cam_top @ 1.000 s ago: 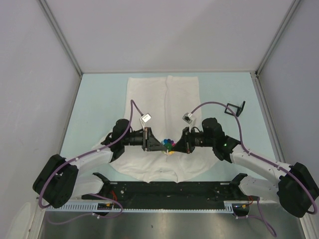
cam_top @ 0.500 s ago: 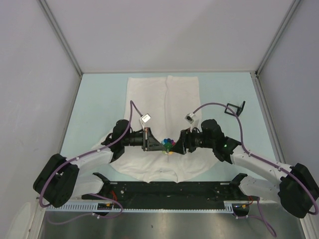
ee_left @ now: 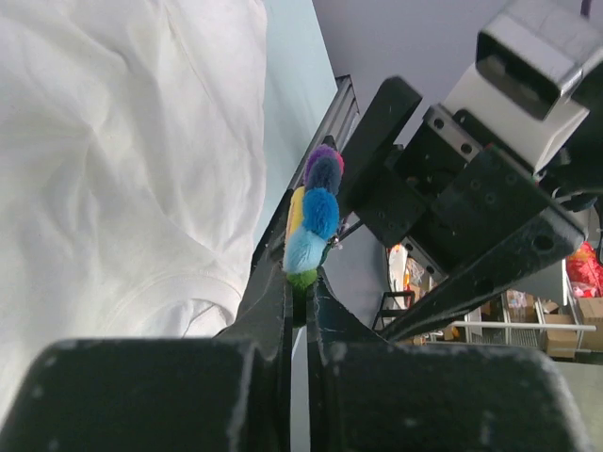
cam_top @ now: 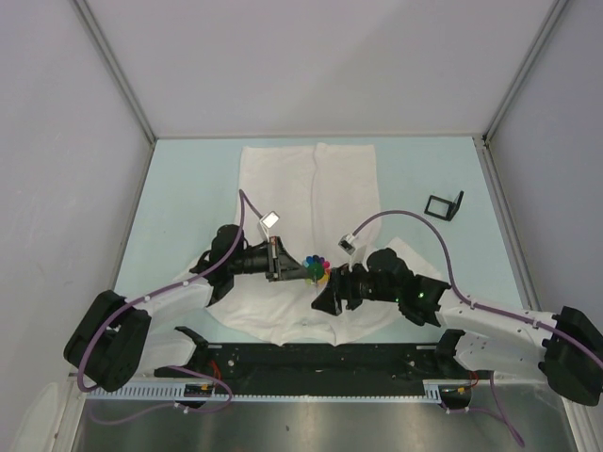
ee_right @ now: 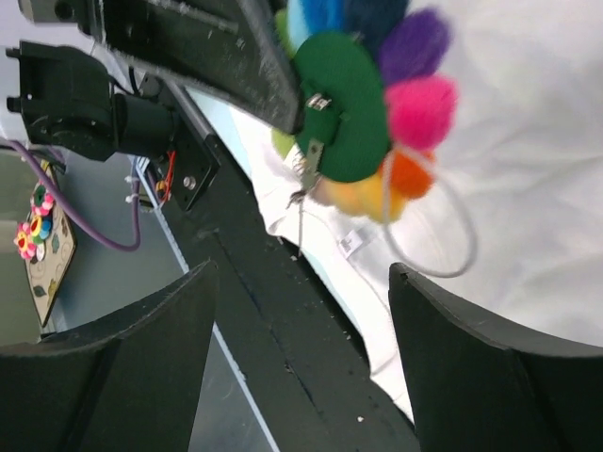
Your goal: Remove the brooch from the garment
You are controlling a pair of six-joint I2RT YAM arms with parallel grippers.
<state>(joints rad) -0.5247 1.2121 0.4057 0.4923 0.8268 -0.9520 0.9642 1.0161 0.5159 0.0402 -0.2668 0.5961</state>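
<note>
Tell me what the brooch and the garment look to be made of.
The brooch has petals that look like fuzzy fibre pompoms, matte with frayed outlines. Its green back disc looks like felt, flat and dull. The pin on it glints like thin metal. The garment looks like soft white knit cloth, perhaps cotton, matte and lying in loose wrinkles.

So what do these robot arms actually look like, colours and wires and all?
The left arm and right arm have white shells on the long links and bulky black joints. A purple cable loops along each one up to a small silvery camera box on the wrist. The left pincer and right pincer are black, with two flat, scuffed fingers each.
</note>
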